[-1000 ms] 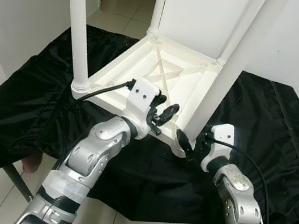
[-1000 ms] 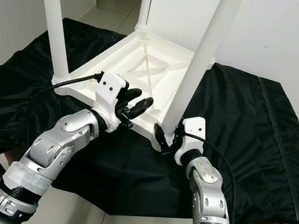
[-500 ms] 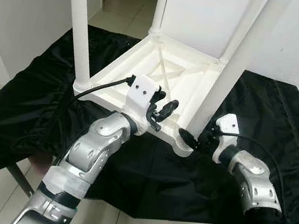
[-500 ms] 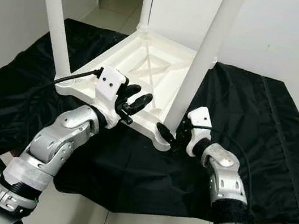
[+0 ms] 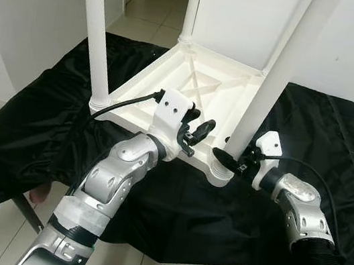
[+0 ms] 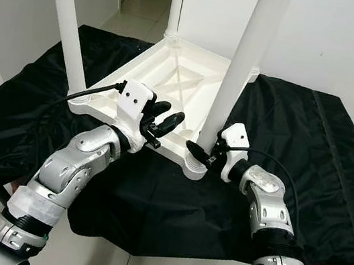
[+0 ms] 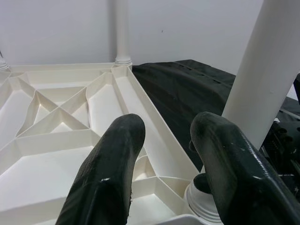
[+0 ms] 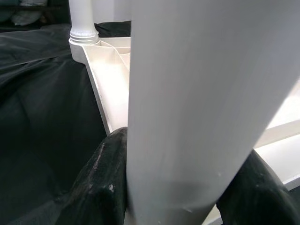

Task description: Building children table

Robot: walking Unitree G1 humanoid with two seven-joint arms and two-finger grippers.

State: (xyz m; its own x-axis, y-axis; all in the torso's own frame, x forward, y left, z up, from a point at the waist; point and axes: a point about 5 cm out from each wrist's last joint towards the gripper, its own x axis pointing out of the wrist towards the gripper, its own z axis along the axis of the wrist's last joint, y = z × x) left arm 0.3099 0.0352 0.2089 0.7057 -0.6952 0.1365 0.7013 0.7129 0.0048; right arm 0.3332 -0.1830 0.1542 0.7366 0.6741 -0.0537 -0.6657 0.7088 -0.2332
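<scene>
upturned white table (image 5: 192, 84) on the black cloth (image 5: 337, 152), leg tops cut off; right gripper (image 5: 227, 160) clamps the near leg (image 5: 265, 93) low down, far finger hidden; left gripper (image 5: 194, 132) hovers spread over the rim.

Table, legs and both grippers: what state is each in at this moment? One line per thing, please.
Table top: upside down on the black cloth, ribbed underside up.
Near right leg: upright in its corner socket, right gripper's fingers on either side of its base.
Near left leg: upright in its socket.
Far leg: upright in its socket.
Right gripper: closed around the near right leg.
Left gripper: open, holding nothing, above the table top's near edge.
</scene>
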